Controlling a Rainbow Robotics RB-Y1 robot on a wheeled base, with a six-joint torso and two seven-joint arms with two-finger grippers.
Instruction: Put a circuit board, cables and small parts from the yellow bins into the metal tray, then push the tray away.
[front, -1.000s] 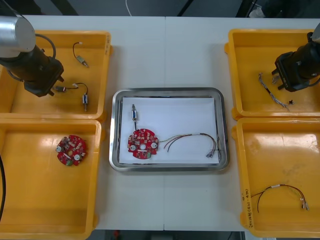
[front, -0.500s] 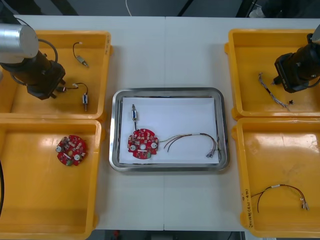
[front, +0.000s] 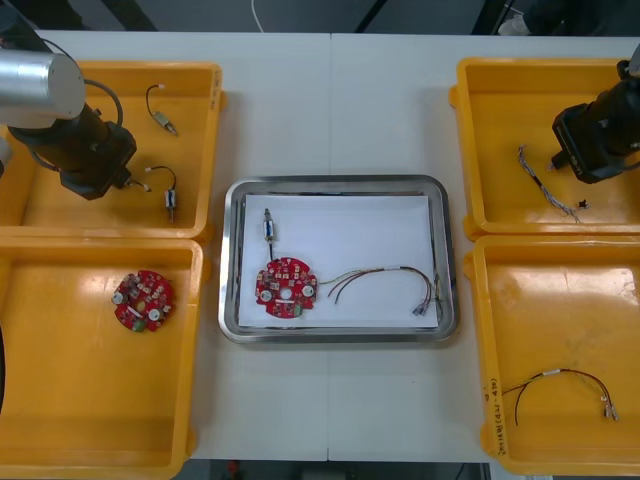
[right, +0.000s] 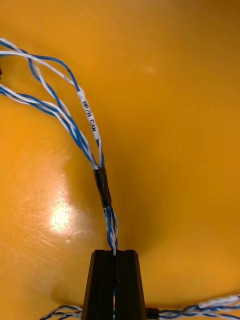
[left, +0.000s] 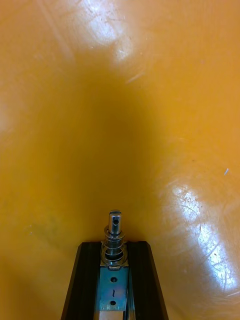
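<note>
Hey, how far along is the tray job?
Done: the metal tray holds a red circuit board, a red and yellow cable and one small metal part. In hand: the left end effector, in the far left bin, is closing on another small metal part; the right end effector, in the far right bin, is shut on the blue and white cable. Remaining: both drops, perhaps the black cable, then pushing the tray away.

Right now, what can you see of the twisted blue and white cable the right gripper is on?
The twisted blue and white cable is thin, its strands joined by a short black sleeve, beyond which they fork into loops; one bears a white printed label. The right gripper is shut on it close to the sleeve. It lies in the far right yellow bin.
</note>
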